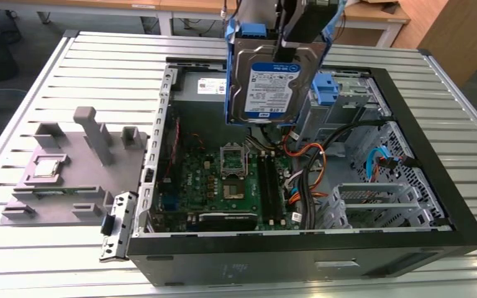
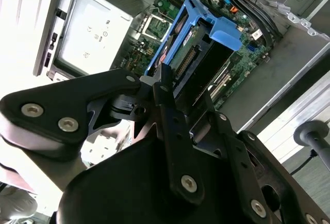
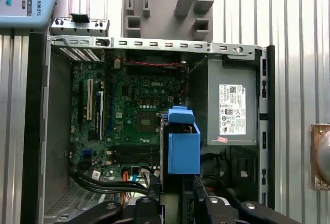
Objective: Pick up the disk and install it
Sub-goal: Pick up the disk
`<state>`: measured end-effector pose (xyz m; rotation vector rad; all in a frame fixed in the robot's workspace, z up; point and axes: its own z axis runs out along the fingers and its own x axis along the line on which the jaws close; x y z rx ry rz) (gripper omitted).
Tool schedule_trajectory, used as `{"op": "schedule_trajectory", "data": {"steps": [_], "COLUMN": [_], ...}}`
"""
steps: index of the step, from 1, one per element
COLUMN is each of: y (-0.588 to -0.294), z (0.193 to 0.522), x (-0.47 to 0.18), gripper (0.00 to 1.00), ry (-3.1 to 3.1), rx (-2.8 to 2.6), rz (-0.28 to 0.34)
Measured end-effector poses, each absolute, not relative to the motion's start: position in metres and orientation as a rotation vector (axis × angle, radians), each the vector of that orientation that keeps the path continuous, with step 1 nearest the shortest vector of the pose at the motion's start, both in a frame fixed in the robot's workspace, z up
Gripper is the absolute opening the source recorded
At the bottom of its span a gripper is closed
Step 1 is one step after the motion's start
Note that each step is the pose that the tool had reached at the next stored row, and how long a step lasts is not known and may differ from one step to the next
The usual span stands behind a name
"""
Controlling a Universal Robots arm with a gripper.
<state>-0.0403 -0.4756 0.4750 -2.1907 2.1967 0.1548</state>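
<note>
Above open case [image 1: 458, 205], disk [image 1: 268, 93] in tool [image 1: 290, 46]

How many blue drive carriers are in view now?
2: one around the disk held above the case; another carrier in the drive bay behind it. Others may be hidden.

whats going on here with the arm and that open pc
The robot arm's claw is shut on the disk, a hard drive in a blue carrier, and holds it in the air above the open computer case. The disk is not yet installed: it hangs over the motherboard, beside the grey box with a white label.
</note>
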Motion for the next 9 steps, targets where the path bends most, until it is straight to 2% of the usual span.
{"op": "schedule_trajectory", "data": {"steps": [9], "y": [-0.4863], "z": [0.4741], "x": [-0.0403], "gripper": [0.35], "ry": [2.195], "rx": [-2.190], "rz": [0.157]}}
